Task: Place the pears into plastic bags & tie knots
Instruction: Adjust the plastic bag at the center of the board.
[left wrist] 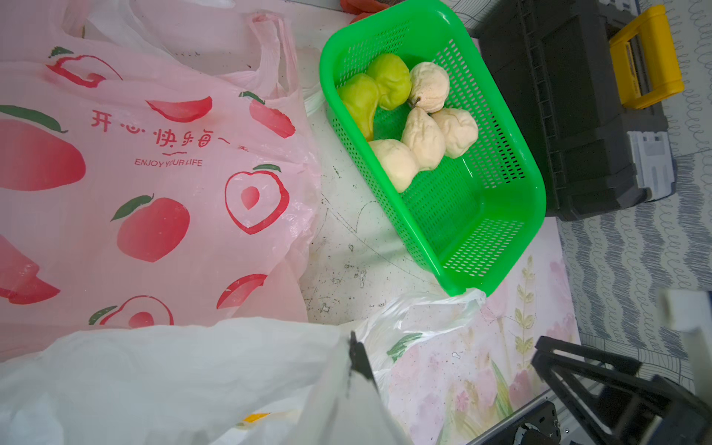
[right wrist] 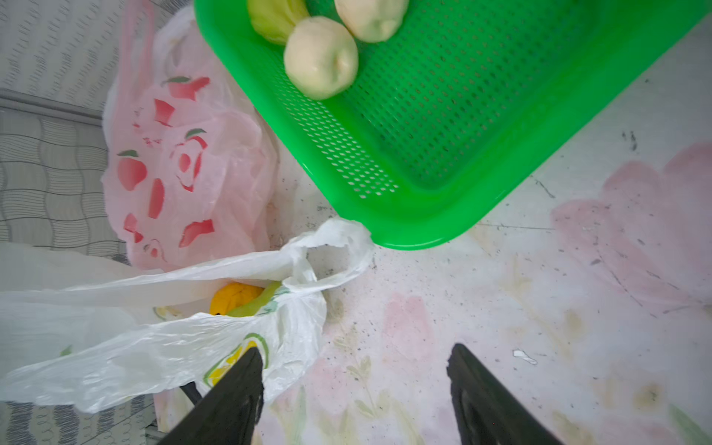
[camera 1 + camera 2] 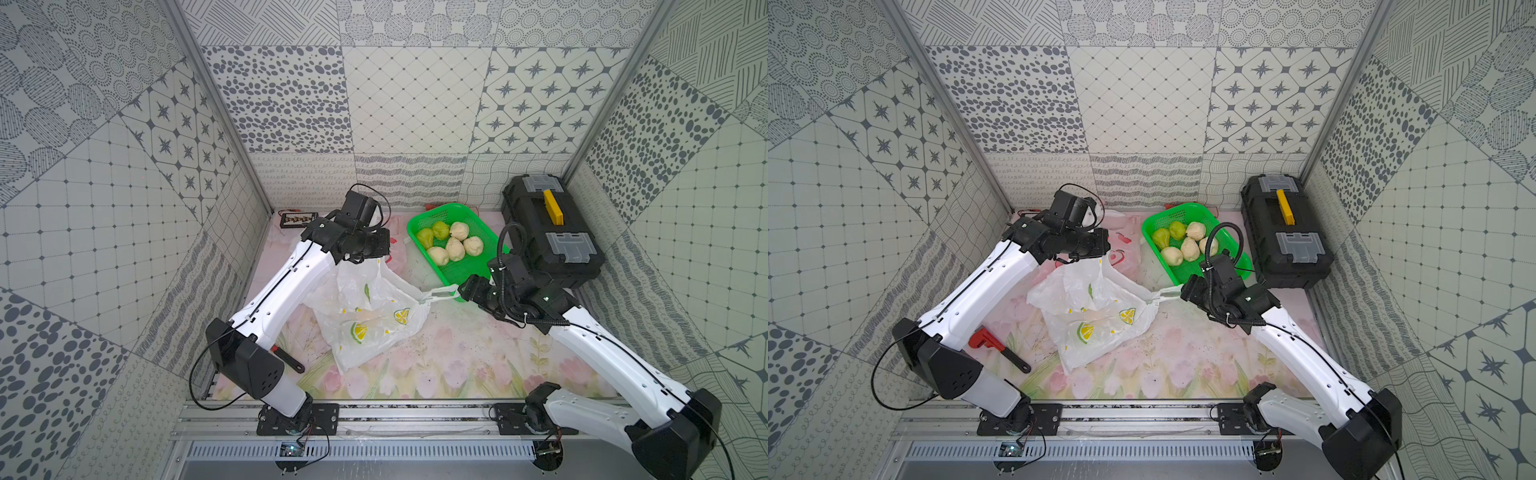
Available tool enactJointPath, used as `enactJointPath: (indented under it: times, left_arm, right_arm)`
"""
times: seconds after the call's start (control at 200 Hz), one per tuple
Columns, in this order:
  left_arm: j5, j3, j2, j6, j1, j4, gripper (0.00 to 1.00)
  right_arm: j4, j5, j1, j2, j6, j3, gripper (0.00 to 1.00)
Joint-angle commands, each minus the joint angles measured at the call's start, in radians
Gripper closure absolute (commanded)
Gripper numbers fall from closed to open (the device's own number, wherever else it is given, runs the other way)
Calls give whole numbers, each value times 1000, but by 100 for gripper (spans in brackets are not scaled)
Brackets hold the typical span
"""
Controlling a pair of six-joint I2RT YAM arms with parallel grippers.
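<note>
Right end effector [image 2: 356, 351] spread — orange fruit [image 2: 231, 296] in lemon bag [image 2: 154, 354], wrist-only.

Floral-print table [image 3: 457, 353] carries lemon bag [image 3: 365, 316], pink bag [image 1: 154, 173], green basket [image 3: 463, 270], toolbox [image 3: 548, 241], wrench [image 3: 1000, 349].

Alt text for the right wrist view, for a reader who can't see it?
The right hand hangs open over the floral mat, one finger beside a white bag whose mouth shows an orange fruit. Beyond lie a green basket holding pears and a pink bag.
</note>
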Motion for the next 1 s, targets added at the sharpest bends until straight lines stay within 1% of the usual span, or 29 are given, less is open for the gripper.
enactJointPath:
  times: [0.0, 0.16, 0.33, 0.4, 0.45, 0.515, 0.555, 0.595, 0.64, 0.74, 0.82, 0.901, 0.996]
  left_arm:
    - [-7, 1, -9, -9, 5, 17, 100]
    - [0, -5, -13, -14, 1, 16, 100]
    - [-5, -14, -31, -13, 1, 10, 100]
    - [-10, -20, -39, -10, 1, 8, 100]
    - [-13, -23, -43, -10, 1, 5, 100]
    - [-22, -22, -51, -7, 1, -3, 100]
    - [-36, -20, -57, -5, 2, -10, 100]
    - [-55, -13, -67, -4, 5, -28, 100]
    - [-91, 2, -78, 2, 9, -65, 100]
    - [-187, 14, -131, -2, 31, -140, 100]
    - [-250, 5, -186, -23, 43, -182, 100]
    - [-296, -6, -226, -58, 33, -230, 100]
    - [-389, 4, -255, -89, -48, -280, 100]
  right_arm:
    - [113, -37, -2, 49, 33, -28, 28]
    - [241, -33, -2, 152, 61, -26, 35]
    - [333, -17, -3, 237, 91, -21, 47]
    - [355, -4, -2, 267, 97, -22, 53]
    - [366, -6, -4, 279, 99, -20, 63]
    - [366, -19, 3, 265, 85, -3, 79]
    - [357, -23, 13, 242, 52, 20, 89]
    - [325, -35, 25, 215, 6, 61, 96]
    - [265, -56, 43, 189, -75, 134, 100]
    - [53, -105, 94, 178, -269, 366, 100]
    - [-114, -153, 125, 205, -386, 542, 100]
    - [-215, -188, 132, 221, -439, 668, 100]
    - [-235, -358, 130, 239, -458, 801, 100]
